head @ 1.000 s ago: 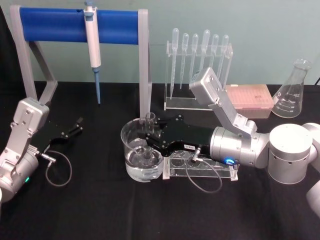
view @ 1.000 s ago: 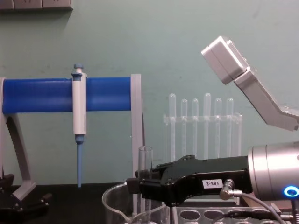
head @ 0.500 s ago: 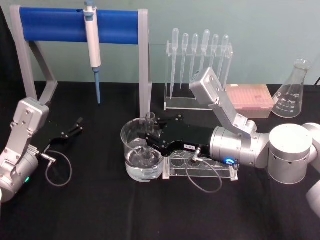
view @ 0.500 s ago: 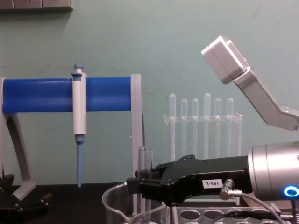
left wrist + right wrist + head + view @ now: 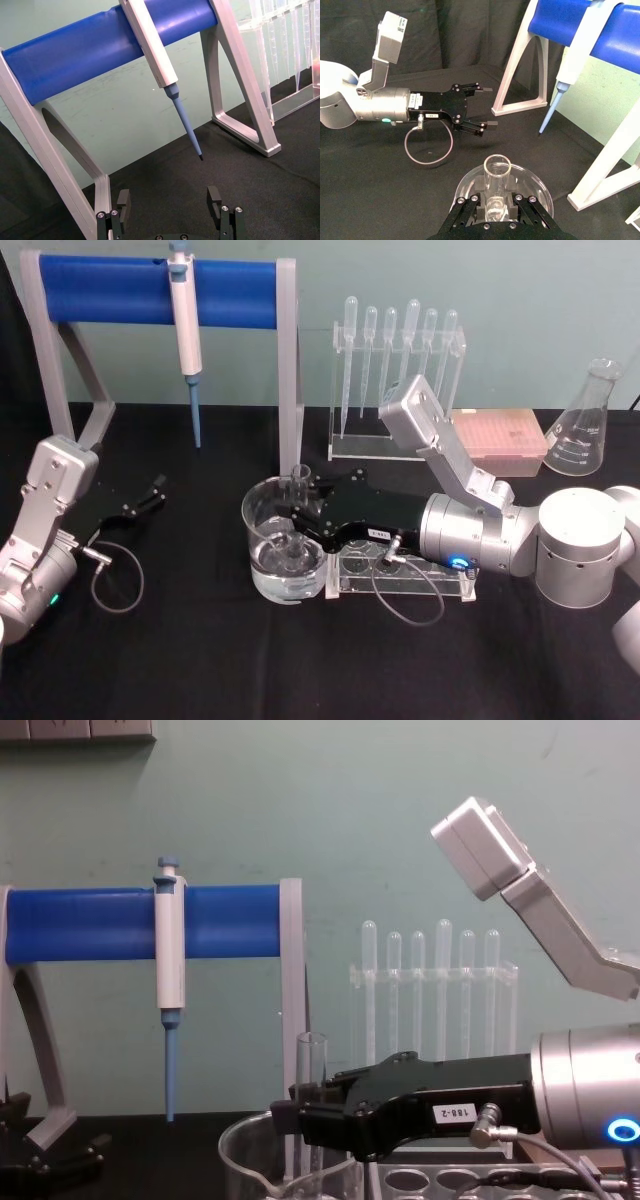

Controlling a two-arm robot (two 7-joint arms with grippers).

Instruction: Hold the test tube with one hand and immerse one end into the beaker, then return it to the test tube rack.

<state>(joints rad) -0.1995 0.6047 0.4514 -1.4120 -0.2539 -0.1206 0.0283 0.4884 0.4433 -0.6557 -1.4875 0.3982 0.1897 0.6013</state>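
Care was the thing: the right gripper [image 5: 299, 508], jaws clamped on the upright test tube [image 5: 312, 1062] dipped in the beaker [image 5: 255, 532] at centre frame, would need a straight lift clear of the rim, while the left gripper [image 5: 150, 496] idled wide-open at left.

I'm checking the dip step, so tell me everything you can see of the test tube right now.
The test tube is clear glass with an open rimmed top, standing upright. The right gripper is shut on it below the rim. Its lower end hangs inside the beaker, which holds some clear liquid; whether the tip is wet is hard to tell.
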